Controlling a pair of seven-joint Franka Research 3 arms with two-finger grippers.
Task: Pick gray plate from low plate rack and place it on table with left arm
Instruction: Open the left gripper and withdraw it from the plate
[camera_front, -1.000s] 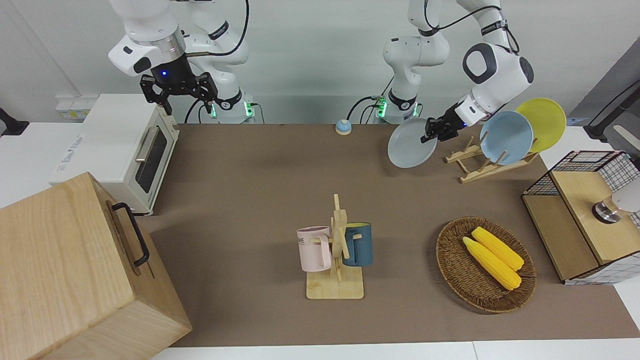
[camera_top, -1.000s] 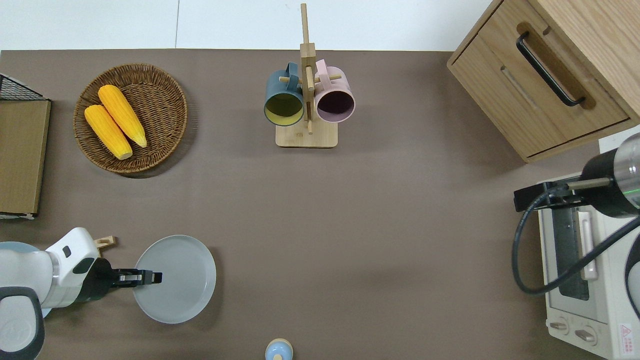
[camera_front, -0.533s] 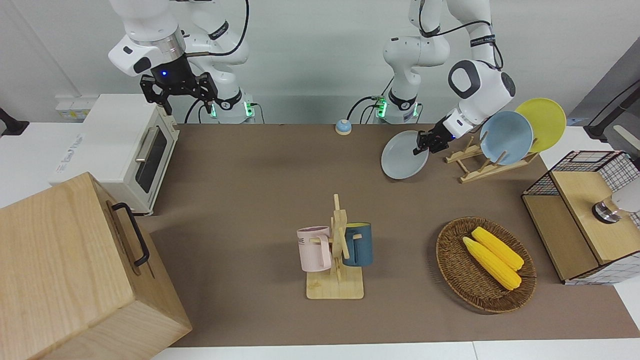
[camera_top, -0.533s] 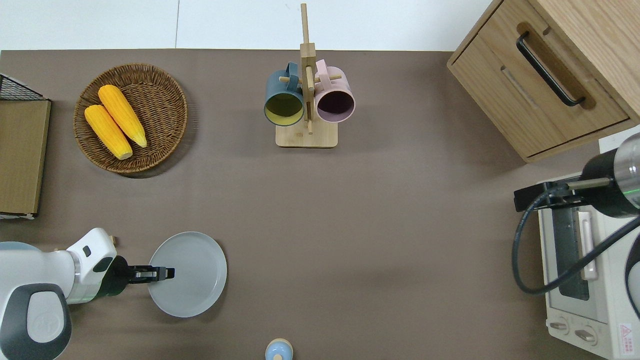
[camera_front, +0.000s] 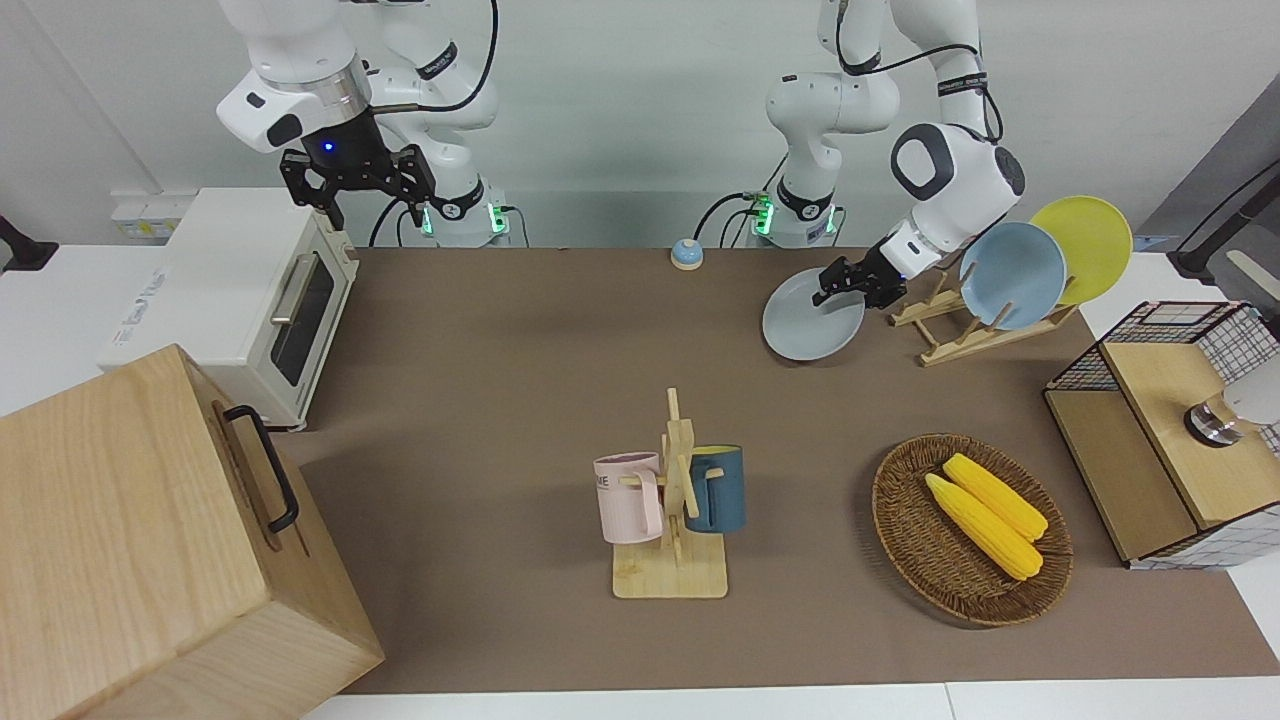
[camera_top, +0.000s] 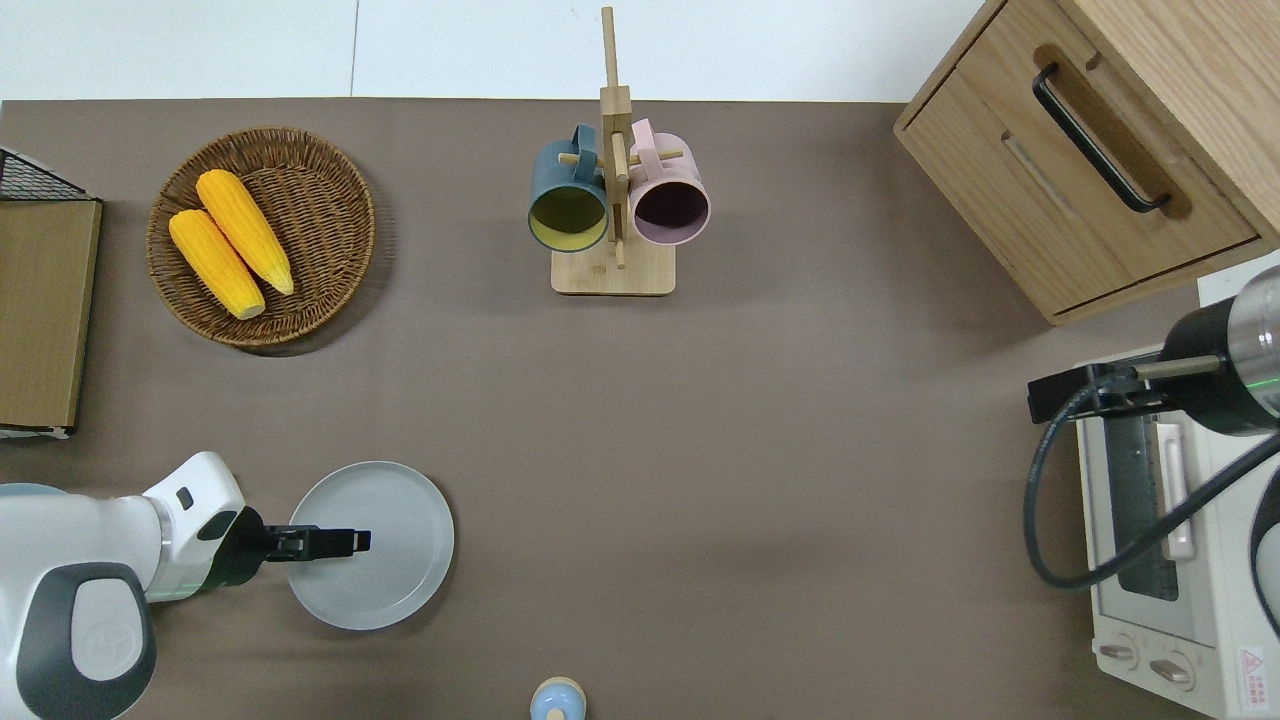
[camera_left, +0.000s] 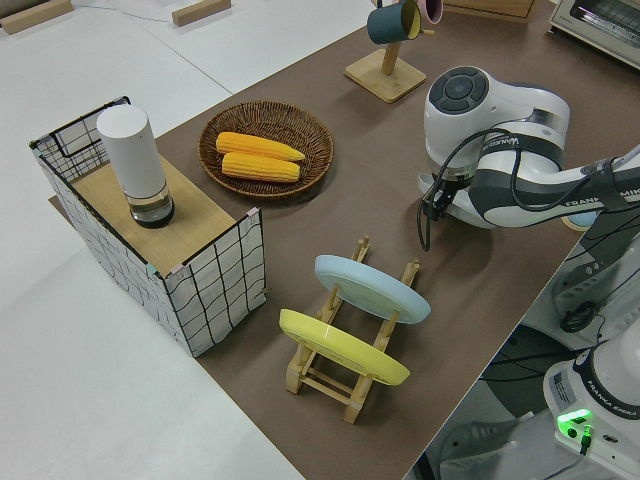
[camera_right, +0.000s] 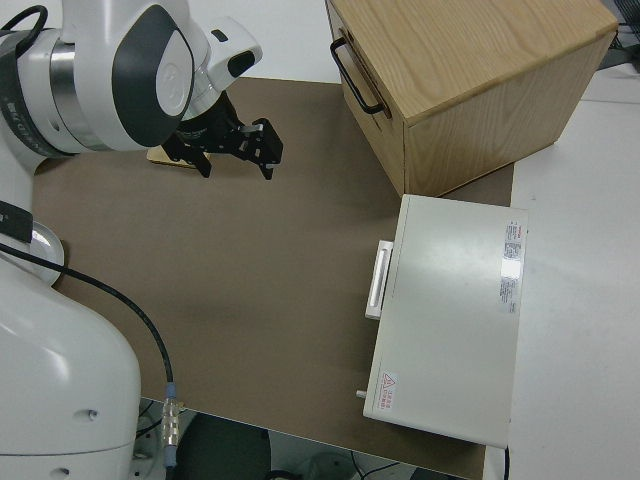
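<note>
Beside the low plate rack (camera_front: 940, 325), at its nine o'clock in my front view, I'm seeing the left claw (camera_top: 345, 541) releasing the gray plate (camera_top: 395, 575) on the surface (camera_top: 700, 450); right arm parked.

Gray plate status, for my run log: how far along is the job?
Done: the gray plate is out of the low plate rack. In hand: the left tool is opening to release its rim, the plate lying nearly flat on the table. Left: draw the opened tool away from the plate. The right arm is parked.

Smooth gray plate (camera_top: 390, 560), matt brown table (camera_top: 760, 440), pale wooden low plate rack (camera_front: 960, 335).
</note>
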